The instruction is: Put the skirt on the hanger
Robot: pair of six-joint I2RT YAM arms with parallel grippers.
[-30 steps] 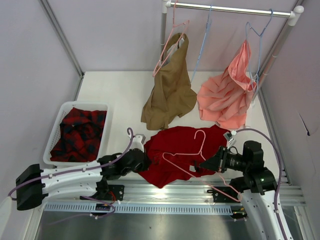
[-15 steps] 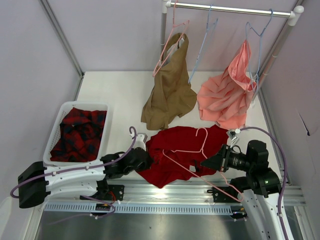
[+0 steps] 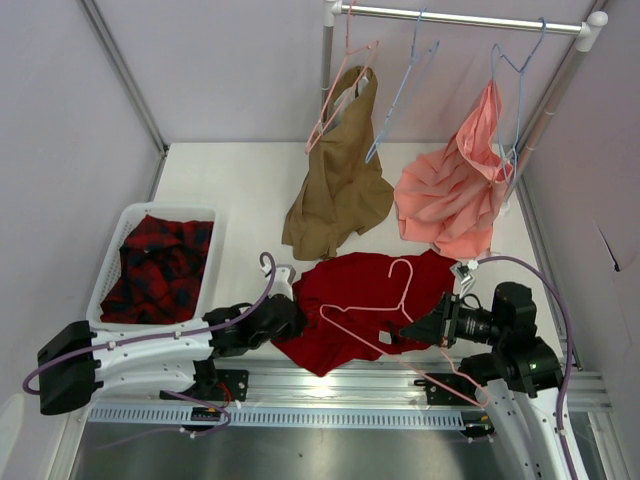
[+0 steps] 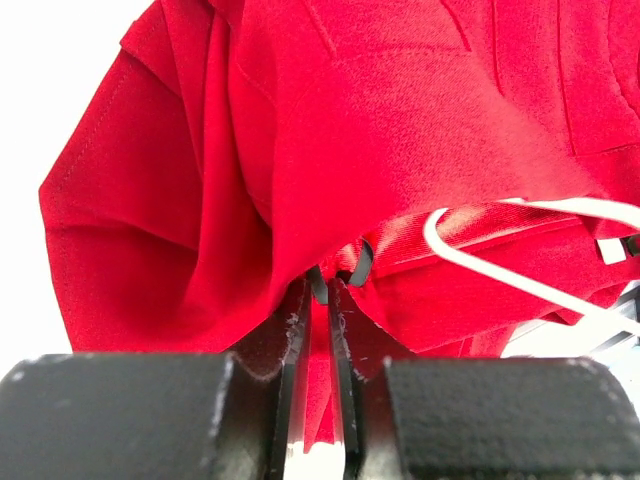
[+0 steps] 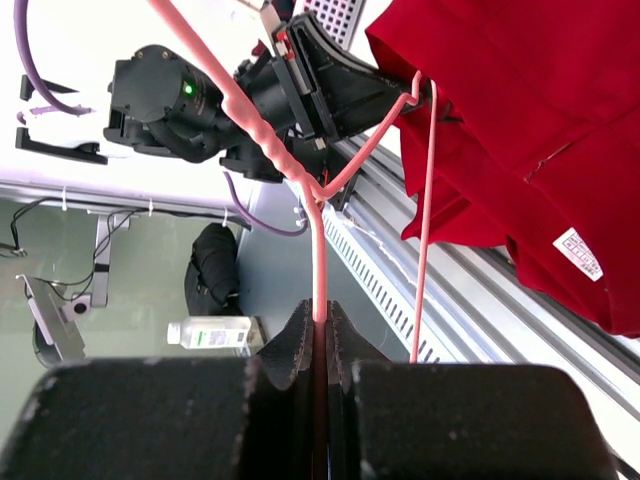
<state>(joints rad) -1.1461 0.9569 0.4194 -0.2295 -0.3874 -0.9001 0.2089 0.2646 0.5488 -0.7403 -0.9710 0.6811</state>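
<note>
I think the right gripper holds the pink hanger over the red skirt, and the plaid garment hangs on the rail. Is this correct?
Not quite: the top external view shows the plaid garment lying in the white basket, not on the rail. The right gripper does hold the pink hanger over the red skirt.

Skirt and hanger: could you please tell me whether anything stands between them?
Nothing visible does. The right gripper holds the hanger directly over the skirt. In the top view its wire crosses the red cloth, with nothing else between the two.
</note>
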